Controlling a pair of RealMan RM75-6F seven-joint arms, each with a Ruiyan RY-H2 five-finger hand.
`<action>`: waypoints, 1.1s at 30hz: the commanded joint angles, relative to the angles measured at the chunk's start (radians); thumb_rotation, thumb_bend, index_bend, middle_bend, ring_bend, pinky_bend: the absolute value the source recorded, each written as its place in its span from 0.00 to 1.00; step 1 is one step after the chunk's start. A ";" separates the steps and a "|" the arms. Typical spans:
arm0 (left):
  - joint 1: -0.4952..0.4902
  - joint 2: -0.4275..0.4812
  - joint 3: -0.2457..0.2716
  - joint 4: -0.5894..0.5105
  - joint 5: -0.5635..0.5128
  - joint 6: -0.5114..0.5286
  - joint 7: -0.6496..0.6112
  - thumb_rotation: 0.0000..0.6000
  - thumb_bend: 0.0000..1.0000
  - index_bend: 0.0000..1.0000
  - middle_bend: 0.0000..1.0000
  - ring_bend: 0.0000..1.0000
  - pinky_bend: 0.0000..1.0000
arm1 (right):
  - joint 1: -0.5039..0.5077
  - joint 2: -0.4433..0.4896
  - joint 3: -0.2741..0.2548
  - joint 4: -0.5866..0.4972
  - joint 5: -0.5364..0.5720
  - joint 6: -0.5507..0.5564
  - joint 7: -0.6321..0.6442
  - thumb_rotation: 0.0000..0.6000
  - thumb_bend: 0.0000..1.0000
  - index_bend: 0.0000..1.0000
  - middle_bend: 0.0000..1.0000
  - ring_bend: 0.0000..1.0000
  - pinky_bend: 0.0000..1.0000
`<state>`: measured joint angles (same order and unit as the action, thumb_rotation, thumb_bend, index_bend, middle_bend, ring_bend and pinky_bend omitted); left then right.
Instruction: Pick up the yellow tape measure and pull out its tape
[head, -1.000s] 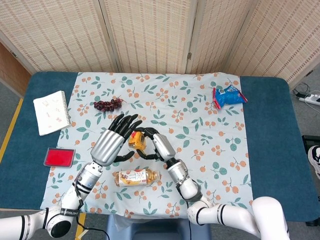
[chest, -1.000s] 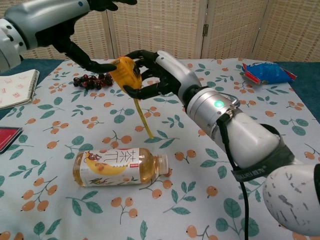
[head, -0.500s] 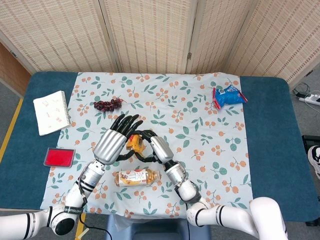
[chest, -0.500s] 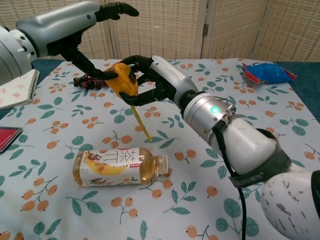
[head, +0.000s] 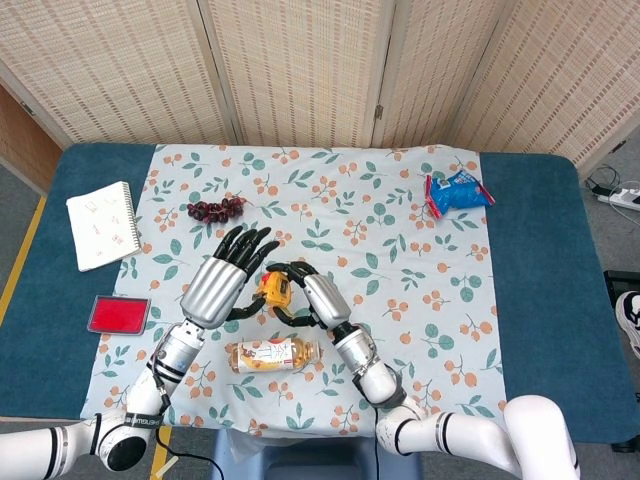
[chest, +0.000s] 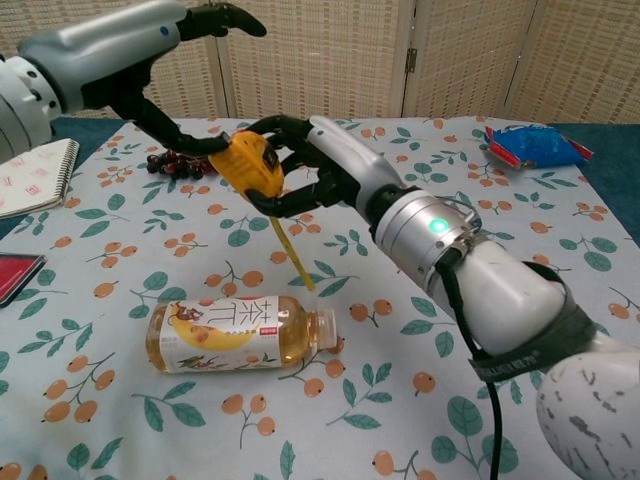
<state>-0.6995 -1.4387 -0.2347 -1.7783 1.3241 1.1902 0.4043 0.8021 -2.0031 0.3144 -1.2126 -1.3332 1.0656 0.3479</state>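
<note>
The tape measure (chest: 252, 165) is gripped by the right hand (chest: 315, 170) and held above the middle of the surface (head: 540, 300), toward its near edge. A strip of tape (chest: 290, 250) hangs from the case toward the cloth (head: 400, 280). Compared with half a second ago, the case is held at about the same height and place, and the strip reaches a little lower, so the pull-out is judged to be partly done.

The left hand (chest: 150, 75) is open with fingers spread; its thumb lies against the case, but whether anything is pinched cannot be told.

A bottle (chest: 235, 333) lies directly beneath the tape end and is the likeliest obstruction. Grapes (head: 215, 209) lie toward the far left, a snack bag (head: 457, 192) near the far right corner, a notebook (head: 102, 225) and a red pad (head: 118, 314) along the left edge.
</note>
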 joint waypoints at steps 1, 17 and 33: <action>0.001 0.003 0.003 0.000 0.001 -0.001 -0.002 1.00 0.59 0.18 0.07 0.09 0.00 | -0.001 0.002 0.001 0.000 0.000 0.000 -0.002 1.00 0.43 0.54 0.51 0.36 0.12; -0.001 0.013 0.016 0.019 0.000 -0.016 -0.031 1.00 0.62 0.44 0.11 0.10 0.00 | -0.003 0.010 0.014 0.008 0.013 -0.010 -0.003 1.00 0.43 0.54 0.51 0.36 0.12; 0.007 -0.006 0.009 0.045 -0.008 0.013 -0.059 1.00 0.62 0.56 0.19 0.16 0.00 | -0.017 0.029 0.015 0.011 0.010 0.009 -0.019 1.00 0.43 0.54 0.51 0.36 0.10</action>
<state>-0.6975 -1.4385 -0.2217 -1.7397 1.3104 1.1932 0.3537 0.7873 -1.9766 0.3304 -1.2007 -1.3223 1.0730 0.3315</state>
